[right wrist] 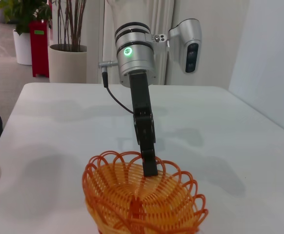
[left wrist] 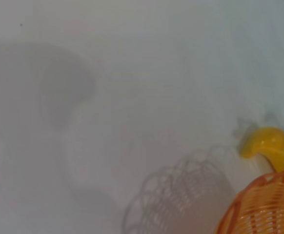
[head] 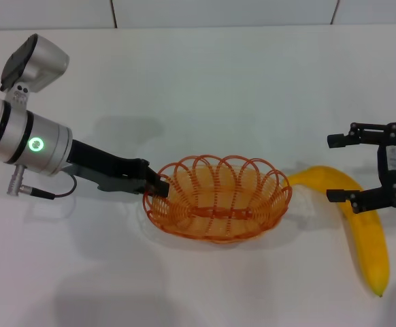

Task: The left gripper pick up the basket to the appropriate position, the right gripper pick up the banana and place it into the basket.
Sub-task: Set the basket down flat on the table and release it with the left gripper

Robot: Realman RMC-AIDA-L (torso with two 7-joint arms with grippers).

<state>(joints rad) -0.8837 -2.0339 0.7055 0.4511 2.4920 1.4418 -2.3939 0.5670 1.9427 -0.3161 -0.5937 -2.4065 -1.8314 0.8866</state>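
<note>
The orange wire basket (head: 215, 225) stands at the table's middle, empty. My left gripper (head: 156, 185) reaches in from the left and is shut on the basket's left rim; the right wrist view shows its fingers (right wrist: 150, 165) pinching the far rim of the basket (right wrist: 142, 204). The yellow banana (head: 367, 231) lies to the right of the basket, stem end near its rim. My right gripper (head: 333, 168) hovers open over the banana's stem half, nothing between its fingers. The left wrist view catches the basket's edge (left wrist: 264, 204) and the banana's tip (left wrist: 271, 146).
The white table (head: 205, 88) ends at a wall at the back. In the right wrist view, potted plants (right wrist: 66, 53) and a red object (right wrist: 40, 46) stand on the floor beyond the table's far edge.
</note>
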